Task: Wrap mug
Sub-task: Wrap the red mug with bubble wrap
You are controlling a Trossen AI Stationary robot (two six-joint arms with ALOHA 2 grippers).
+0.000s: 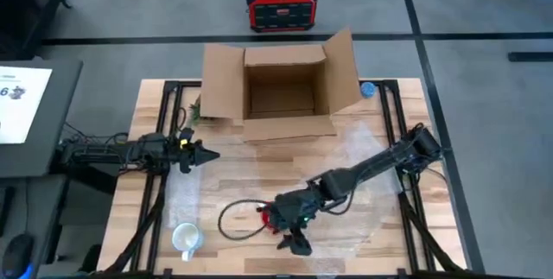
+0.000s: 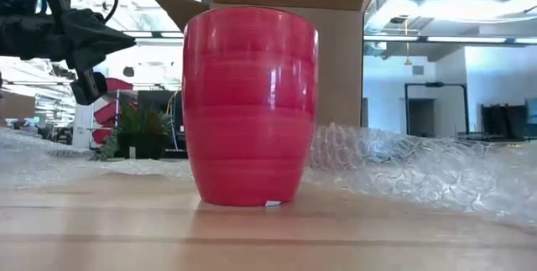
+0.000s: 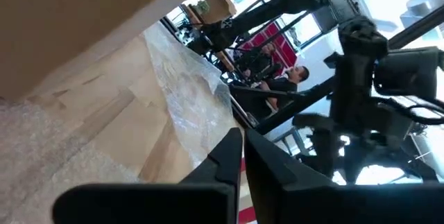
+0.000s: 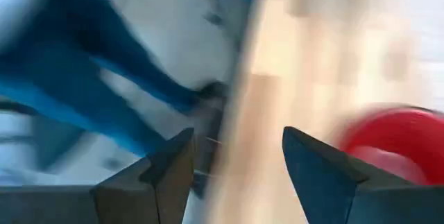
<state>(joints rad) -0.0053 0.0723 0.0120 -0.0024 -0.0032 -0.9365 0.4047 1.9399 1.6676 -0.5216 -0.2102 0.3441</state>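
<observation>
1. Overhead, the wooden table carries an open cardboard box at upper centre and a sheet of bubble wrap spread across its right half. The red mug sits low in the frame, just left of centre, mostly covered by the right arm. The right gripper hangs just below and right of it, near the table's bottom edge. The left gripper waits at centre left, well apart from the mug. A white mug stands at lower left; a red and black case lies on the floor at top.

2. At table height, the red mug fills the centre, upright, with bubble wrap trailing to the right behind it. The left gripper shows at upper left.

3. From the left wrist, its fingers are pressed together, empty.

4. From the right wrist, its fingers stand apart with nothing between them; the red mug is blurred at right.
</observation>
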